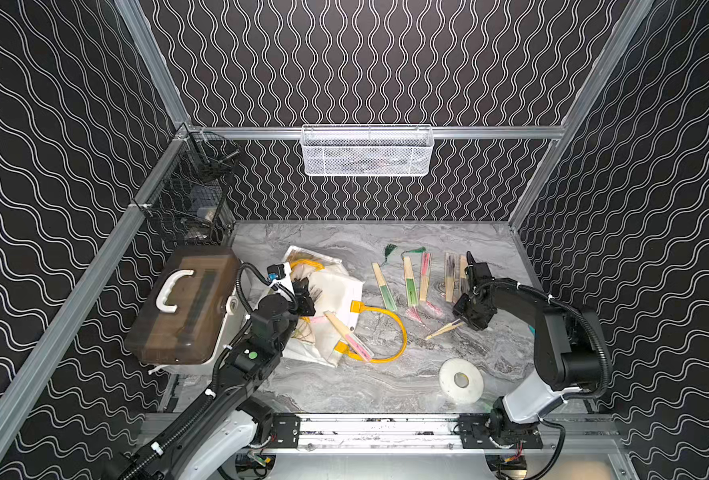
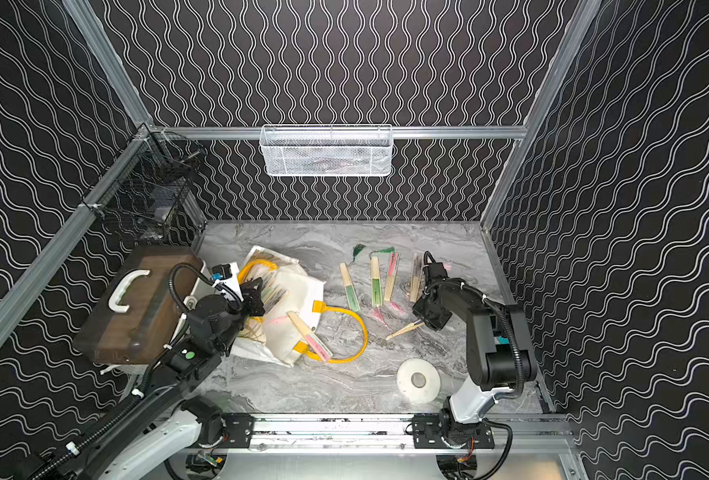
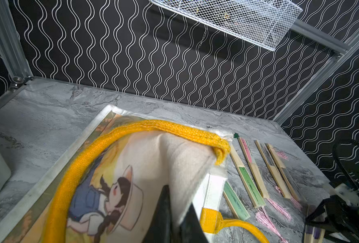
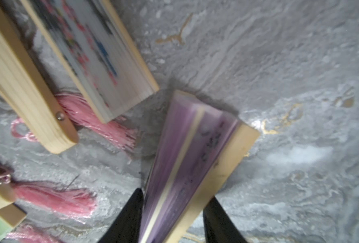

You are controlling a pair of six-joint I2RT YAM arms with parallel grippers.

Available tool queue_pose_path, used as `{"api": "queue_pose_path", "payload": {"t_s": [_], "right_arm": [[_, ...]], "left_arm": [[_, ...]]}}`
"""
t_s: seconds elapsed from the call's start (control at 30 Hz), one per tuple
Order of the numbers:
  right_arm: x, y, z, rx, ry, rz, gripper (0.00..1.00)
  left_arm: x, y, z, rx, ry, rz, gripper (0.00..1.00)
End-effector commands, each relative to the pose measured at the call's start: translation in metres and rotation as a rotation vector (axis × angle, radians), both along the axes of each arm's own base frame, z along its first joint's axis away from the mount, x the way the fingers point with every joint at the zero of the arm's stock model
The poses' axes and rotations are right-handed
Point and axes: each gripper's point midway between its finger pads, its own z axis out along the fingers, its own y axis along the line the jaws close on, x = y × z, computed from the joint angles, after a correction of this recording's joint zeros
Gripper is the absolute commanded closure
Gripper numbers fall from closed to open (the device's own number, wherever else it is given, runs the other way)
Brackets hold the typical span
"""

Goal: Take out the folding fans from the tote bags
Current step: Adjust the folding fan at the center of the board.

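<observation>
Pinching tote bag (image 1: 340, 291) canvas left of centre with left tool (image 3: 178, 202), likely keeping mouth raised; clamping purple fan (image 1: 444, 329) in right tool (image 4: 177, 195), right of centre, low over surface (image 1: 386, 386) beside laid-out fans (image 1: 411, 286)

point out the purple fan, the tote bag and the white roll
purple fan (image 4: 195, 164): right wrist view, on its purple folds
tote bag (image 3: 182, 160): left wrist view, on its plain canvas flap
white roll (image 1: 472, 391): in a top view, on its flat face beside the hole
</observation>
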Motion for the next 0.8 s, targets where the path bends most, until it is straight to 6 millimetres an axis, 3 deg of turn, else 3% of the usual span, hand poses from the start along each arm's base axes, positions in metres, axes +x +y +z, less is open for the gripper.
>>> {"api": "queue_pose_path", "payload": {"t_s": [0.0,0.27,0.47,0.5,0.57,0.67,0.77], "right_arm": [[-0.019,0.002,-0.014,0.014,0.071,0.001,0.61],[-0.022,-0.002,-0.007,-0.009,0.059,0.001,0.73],[-0.022,-0.002,-0.015,0.015,0.075,0.001,0.90],[-0.022,-0.003,-0.016,0.009,0.087,0.006,0.89],[-0.023,-0.007,-0.016,-0.018,0.110,0.019,0.78],[-0.025,-0.012,-0.014,-0.049,0.134,0.027,0.76],[-0.029,-0.013,-0.016,-0.056,0.155,0.026,0.63]], "left_arm": [[0.002,-0.001,0.021,-0.023,-0.071,-0.001,1.00],[0.002,-0.002,0.019,-0.022,-0.064,-0.005,1.00],[0.002,-0.001,0.020,-0.023,-0.065,-0.004,1.00],[0.002,-0.001,0.021,-0.022,-0.066,-0.004,1.00],[0.002,-0.001,0.021,-0.020,-0.065,-0.002,1.00],[0.001,0.001,0.022,-0.018,-0.068,0.008,1.00],[0.001,0.002,0.023,-0.022,-0.070,0.011,1.00]]}}
